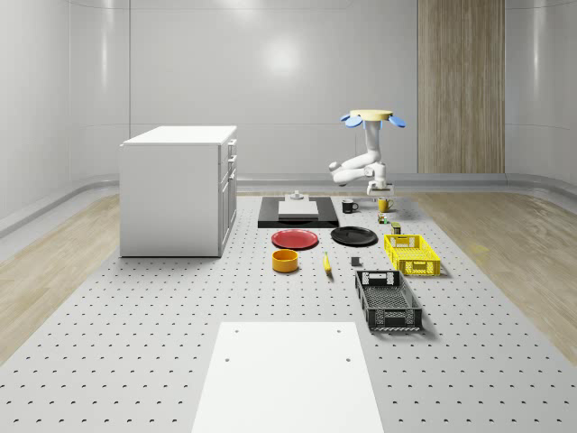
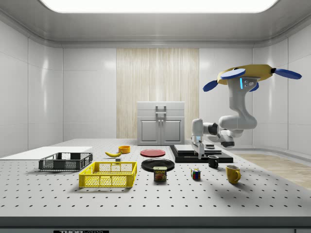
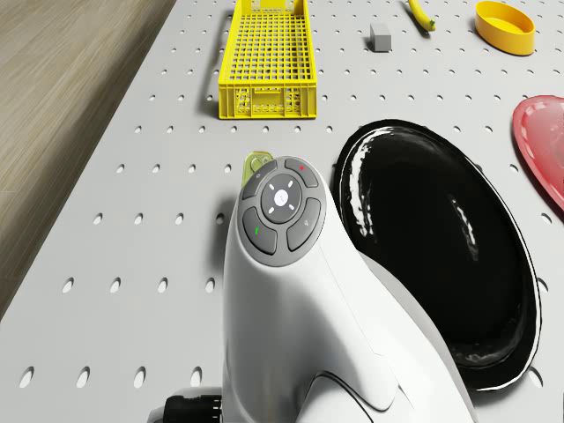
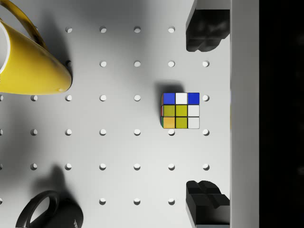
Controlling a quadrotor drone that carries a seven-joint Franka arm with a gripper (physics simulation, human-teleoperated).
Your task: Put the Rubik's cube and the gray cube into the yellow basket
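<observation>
From the side I count one black basket [image 2: 65, 161], one yellow basket [image 2: 108, 174], one can [image 2: 160, 174], one Rubik's cube [image 2: 195, 174] and two mugs, black [image 2: 213, 161] and yellow [image 2: 233, 174], on my counter [image 2: 146, 199]. The drone [image 2: 248, 76] hovers above the mugs. My tool [image 4: 205, 114] hangs over the Rubik's cube, fingers [image 4: 204, 35] spread wide, holding nothing.
</observation>
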